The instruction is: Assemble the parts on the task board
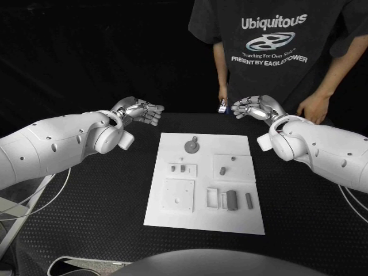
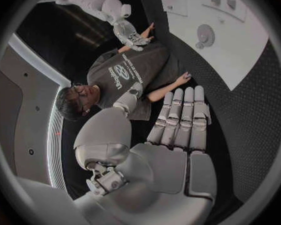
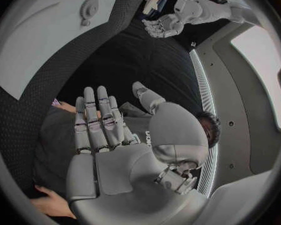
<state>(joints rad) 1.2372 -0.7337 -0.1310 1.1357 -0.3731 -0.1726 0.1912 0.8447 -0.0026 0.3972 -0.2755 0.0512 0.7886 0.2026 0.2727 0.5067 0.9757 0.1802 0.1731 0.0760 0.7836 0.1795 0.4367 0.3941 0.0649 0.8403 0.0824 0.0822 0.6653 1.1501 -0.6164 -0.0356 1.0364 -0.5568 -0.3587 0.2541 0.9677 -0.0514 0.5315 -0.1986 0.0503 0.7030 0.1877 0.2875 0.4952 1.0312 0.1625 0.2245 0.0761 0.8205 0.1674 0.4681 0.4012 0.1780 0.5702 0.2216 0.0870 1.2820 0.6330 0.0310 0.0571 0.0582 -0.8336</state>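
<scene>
White task board (image 1: 174,211) lies mid-bench with small grey parts (image 1: 230,199) resting on it. Left hand (image 1: 139,111) and right hand (image 1: 255,107) hover beyond its far edge, fingers apart, holding nothing. Parts look light, rigid, likely slippery; pinch their long sides.

Dim overall, black table (image 1: 93,201) and backdrop swallow most detail; the white task board (image 1: 172,218) is the brightest surface, evenly lit from above with no glare and only faint shadows at its small parts. Both wrist views show heavy fisheye bending; edges fade into a dark blurred ring.
</scene>
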